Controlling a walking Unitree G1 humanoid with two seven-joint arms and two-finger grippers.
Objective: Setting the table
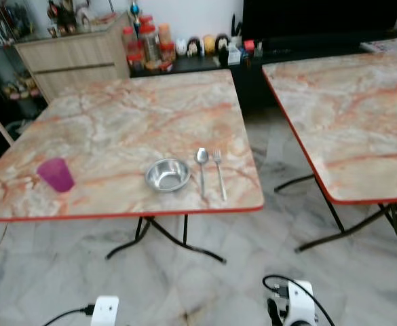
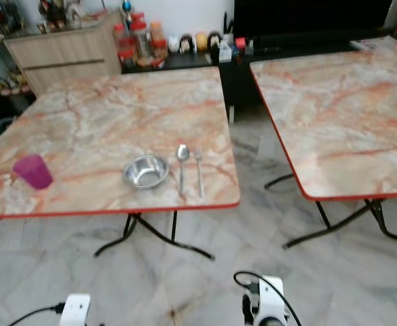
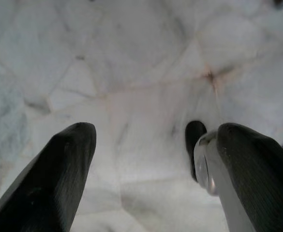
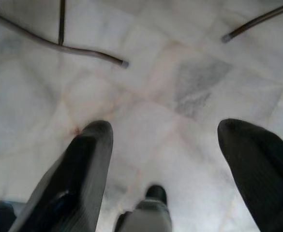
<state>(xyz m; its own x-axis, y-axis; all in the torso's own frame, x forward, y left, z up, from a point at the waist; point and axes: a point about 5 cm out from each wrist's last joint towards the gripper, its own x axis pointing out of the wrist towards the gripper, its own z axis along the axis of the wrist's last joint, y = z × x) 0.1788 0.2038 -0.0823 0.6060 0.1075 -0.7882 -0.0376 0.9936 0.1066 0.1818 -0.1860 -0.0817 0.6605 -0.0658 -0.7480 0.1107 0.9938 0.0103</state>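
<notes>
Both grippers hang low over the floor, left gripper [image 3: 146, 159] and right gripper [image 4: 163, 159], jaws spread, empty. Bowl [image 1: 167, 174], spoon [image 1: 202, 163] and fork [image 1: 219, 173] lie near the table's [image 1: 117, 122] front edge; cup [image 1: 55, 174] near the front-left corner. Risk: a careless reach may push them off.

The near table [image 1: 117, 115] has a smooth, marble-patterned top edged in red, on it a shiny metal bowl [image 1: 167, 174], metal spoon [image 1: 201, 163] and fork [image 1: 219, 173] — and a translucent purple plastic cup [image 1: 55, 174] — above glossy marble floor tiles [image 1: 205, 285].
</notes>
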